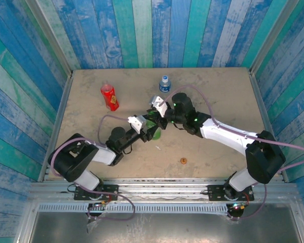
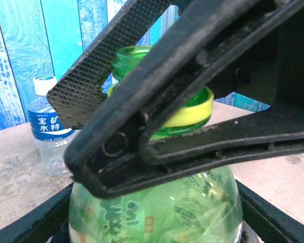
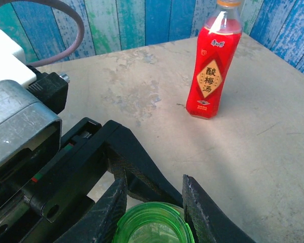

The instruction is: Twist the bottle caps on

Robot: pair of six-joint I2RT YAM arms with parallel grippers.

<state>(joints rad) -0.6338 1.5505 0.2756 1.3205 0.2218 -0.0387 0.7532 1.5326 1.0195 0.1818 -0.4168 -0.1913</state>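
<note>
Left gripper (image 1: 151, 129) closing on translucent green plastic bottle (image 2: 157, 202), right gripper (image 3: 157, 212) pinching small round light green plastic cap (image 3: 151, 224): hold the cap square to the neck and twist without tilting.

My surface (image 1: 218, 96) is a pale beige slab, mottled and scuffed. On it a red plastic bottle with a yellow label (image 1: 109, 97) stands upright toward the far left. A short clear plastic bottle with a blue label (image 1: 164, 84) stands upright near the far edge, well apart from the red one. A tiny round orange cap (image 1: 183, 161) lies alone near the front edge. A translucent green plastic bottle (image 1: 155, 133) is at mid-surface; I cannot tell whether its base touches.
</note>
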